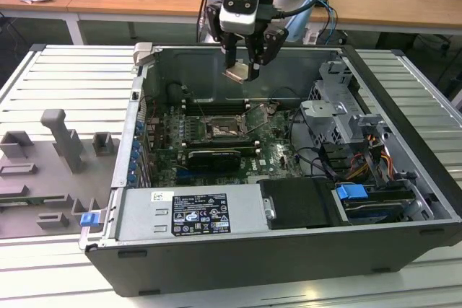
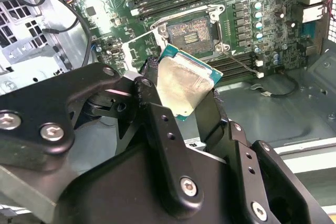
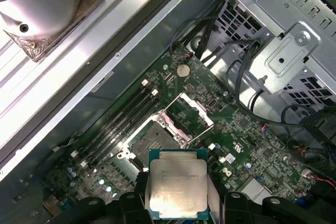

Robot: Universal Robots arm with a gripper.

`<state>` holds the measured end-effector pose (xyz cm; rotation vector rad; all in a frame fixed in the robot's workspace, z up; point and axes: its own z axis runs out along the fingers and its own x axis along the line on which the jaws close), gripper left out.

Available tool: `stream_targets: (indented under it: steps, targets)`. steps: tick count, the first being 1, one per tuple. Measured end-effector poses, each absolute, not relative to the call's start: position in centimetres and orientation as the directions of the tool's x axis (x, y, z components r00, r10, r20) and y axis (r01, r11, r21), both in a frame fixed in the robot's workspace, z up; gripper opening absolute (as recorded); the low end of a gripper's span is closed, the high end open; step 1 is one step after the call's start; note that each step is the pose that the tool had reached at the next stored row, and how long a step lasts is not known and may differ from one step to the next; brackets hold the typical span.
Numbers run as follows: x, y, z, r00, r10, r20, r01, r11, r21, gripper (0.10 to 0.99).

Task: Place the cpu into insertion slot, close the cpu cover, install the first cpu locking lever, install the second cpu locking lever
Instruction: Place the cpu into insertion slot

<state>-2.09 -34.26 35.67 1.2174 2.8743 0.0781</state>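
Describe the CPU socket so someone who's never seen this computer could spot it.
Inside the open computer case, find the green motherboard. Between the long black memory slots and the black expansion card lies the insertion slot: the one small square, dark with a silver rim.

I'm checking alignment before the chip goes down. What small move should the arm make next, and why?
Probably a small turn of the wrist at the same height, lining the chip up with the insertion slot before the descent. The gripper holds the cpu well above the board, the cpu cover stands open, and the socket looks bare in both wrist views.
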Motion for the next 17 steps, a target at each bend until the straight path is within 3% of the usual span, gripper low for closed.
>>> stream_targets:
  steps: [17]
  targets:
    - [-2.09, -34.26, 35.63, -0.626, 0.780, -0.001, 0.778, 0.626, 0.051, 0.525]
